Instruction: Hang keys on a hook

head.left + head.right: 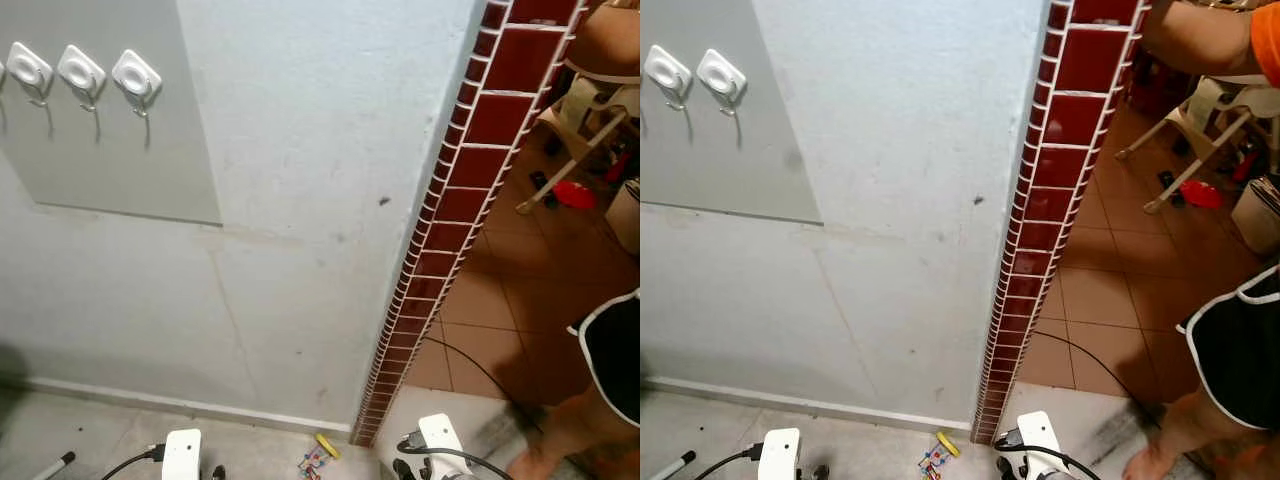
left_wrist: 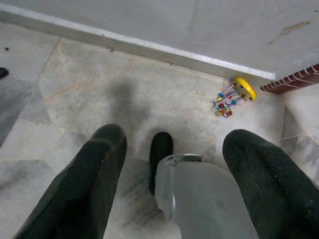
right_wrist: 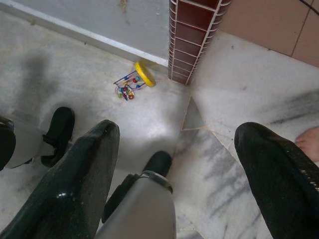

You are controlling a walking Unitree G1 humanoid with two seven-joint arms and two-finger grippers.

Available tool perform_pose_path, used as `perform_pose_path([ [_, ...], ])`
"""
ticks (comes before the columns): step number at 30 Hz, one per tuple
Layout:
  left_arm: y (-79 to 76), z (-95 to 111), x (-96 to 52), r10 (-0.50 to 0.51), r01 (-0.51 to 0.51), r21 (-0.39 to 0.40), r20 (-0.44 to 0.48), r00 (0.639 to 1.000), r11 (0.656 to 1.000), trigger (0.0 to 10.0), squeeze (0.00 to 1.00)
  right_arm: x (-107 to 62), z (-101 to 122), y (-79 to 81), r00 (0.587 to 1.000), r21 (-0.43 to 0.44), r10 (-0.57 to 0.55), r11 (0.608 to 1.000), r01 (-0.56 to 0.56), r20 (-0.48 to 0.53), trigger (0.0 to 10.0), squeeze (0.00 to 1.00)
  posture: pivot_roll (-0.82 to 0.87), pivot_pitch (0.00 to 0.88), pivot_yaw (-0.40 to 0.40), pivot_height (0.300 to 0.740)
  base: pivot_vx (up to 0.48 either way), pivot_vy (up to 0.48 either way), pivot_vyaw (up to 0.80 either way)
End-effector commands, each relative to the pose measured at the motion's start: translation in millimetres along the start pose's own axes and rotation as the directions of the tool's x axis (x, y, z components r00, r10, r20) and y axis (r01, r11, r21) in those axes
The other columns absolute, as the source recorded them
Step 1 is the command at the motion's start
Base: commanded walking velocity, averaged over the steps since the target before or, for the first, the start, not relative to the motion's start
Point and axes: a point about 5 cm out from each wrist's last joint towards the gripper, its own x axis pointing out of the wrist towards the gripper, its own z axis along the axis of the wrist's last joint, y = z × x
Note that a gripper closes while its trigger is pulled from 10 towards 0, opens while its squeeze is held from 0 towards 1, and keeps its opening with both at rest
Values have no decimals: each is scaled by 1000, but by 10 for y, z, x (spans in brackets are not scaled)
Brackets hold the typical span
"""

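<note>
A bead toy, a yellow disc with a bunch of coloured beads and wires, lies on the marble floor at the foot of the wall, close to the red tiled corner. It also appears as a small bright spot low in the eye view. Four white hooks sit in a row on a grey panel high on the wall at the left. My left gripper hangs open over the floor, holding nothing. My right gripper hangs open too, with the toy some way beyond its fingertips.
A red tiled column edge ends the white wall. Right of it a person in black shorts stands barefoot on pale marble, with a black cable on the floor and a chair behind. My own black feet stand below the grippers.
</note>
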Motion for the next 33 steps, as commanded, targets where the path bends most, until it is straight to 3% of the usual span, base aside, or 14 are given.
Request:
perform_pose_path([
  [1, 23, -4, -2, 10, -10, -6, -4, 1000, 1000, 10000, 0, -4, 3, -16, 1000, -6, 0, 1000, 0, 4, 10000, 0, -77, 0, -25, 740, 0, 0, 800],
  [33, 35, 11, 0, 9, -9, -14, 0, 1000, 1000, 10000, 0, -2, -4, 1, 1000, 10, -2, 1000, 2, 6, 10000, 0, -91, 0, -12, 740, 0, 0, 800],
])
